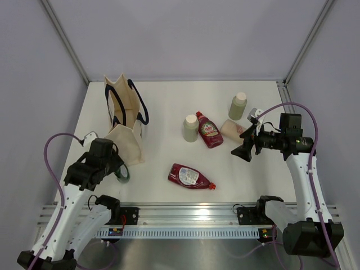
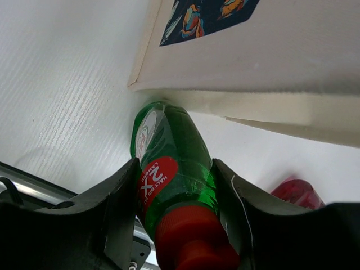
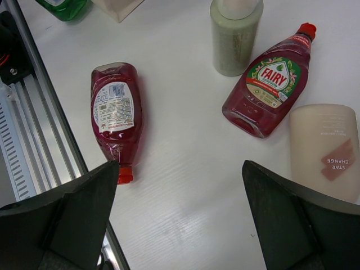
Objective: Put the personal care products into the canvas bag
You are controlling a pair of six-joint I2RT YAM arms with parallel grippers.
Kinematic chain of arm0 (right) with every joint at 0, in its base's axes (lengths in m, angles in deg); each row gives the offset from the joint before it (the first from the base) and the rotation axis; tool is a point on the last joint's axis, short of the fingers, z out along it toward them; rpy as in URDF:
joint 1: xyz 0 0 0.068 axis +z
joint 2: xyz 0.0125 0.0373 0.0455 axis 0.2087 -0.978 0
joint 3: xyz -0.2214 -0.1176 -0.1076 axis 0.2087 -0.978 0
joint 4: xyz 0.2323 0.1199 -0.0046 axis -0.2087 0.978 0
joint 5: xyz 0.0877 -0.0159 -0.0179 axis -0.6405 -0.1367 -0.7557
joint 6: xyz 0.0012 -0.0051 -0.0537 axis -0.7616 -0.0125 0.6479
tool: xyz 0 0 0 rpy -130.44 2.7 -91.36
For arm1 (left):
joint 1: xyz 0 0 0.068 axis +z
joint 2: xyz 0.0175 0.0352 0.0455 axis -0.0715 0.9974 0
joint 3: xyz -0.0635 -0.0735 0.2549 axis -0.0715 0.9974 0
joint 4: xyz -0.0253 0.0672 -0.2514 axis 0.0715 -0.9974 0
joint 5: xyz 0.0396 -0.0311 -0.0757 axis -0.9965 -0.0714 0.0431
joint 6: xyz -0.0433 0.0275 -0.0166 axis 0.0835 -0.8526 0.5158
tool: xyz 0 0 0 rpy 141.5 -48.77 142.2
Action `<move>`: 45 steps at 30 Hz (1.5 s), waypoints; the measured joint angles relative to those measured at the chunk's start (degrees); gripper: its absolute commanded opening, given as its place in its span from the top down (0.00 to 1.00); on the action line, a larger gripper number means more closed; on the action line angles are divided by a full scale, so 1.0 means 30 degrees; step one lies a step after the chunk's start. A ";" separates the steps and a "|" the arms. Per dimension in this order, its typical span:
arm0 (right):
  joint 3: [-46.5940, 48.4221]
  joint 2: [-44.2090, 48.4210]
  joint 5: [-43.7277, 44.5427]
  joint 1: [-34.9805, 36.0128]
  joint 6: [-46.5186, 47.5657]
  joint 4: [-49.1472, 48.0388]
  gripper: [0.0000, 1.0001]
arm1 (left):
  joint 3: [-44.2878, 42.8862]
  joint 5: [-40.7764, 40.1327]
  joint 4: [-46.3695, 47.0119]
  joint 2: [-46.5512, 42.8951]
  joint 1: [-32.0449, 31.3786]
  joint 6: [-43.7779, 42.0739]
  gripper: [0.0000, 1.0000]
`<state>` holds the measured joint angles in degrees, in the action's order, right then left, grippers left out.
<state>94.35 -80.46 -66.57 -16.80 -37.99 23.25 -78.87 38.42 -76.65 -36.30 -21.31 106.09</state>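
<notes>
None bagged yet: your left pincer [image 2: 175,166] clamps the green bottle [image 2: 169,140] on the counter [image 1: 169,101] at eight o'clock beside the canvas bag [image 1: 128,143]; right pincer [image 3: 180,169] gapes empty; five other bottles [image 1: 190,175] wait, centre to two o'clock.

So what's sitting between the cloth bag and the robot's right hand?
In the top view, three bottles: a pale green bottle nearest the canvas bag, then a dark red bottle, then a beige-pink bottle beside the right hand.
</notes>
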 measured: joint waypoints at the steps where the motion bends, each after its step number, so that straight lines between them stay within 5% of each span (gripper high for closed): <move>1: 0.0000 0.0000 0.0000 0.0000 0.0000 0.0000 0.01 | -0.0124 0.0117 -0.0138 -0.0306 0.0000 -0.0066 1.00; 13: 0.0000 0.0000 0.0000 0.0000 0.0000 -0.0007 0.01 | -0.6040 0.2922 -0.0641 0.0219 0.0000 -0.0750 1.00; 30: -0.0197 0.0080 0.0073 0.0000 -0.0022 -0.0087 0.01 | -1.6014 0.6965 0.0291 0.6441 0.0124 -0.1610 1.00; 45: -0.0612 0.0430 0.0029 0.0000 -0.0423 -0.0976 0.01 | -1.7515 0.6783 0.3475 1.2043 0.4320 -0.3614 1.00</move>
<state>92.51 -79.17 -66.48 -16.80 -39.26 20.32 -131.41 58.77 -66.22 -0.17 -8.35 95.25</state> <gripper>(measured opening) 0.993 0.522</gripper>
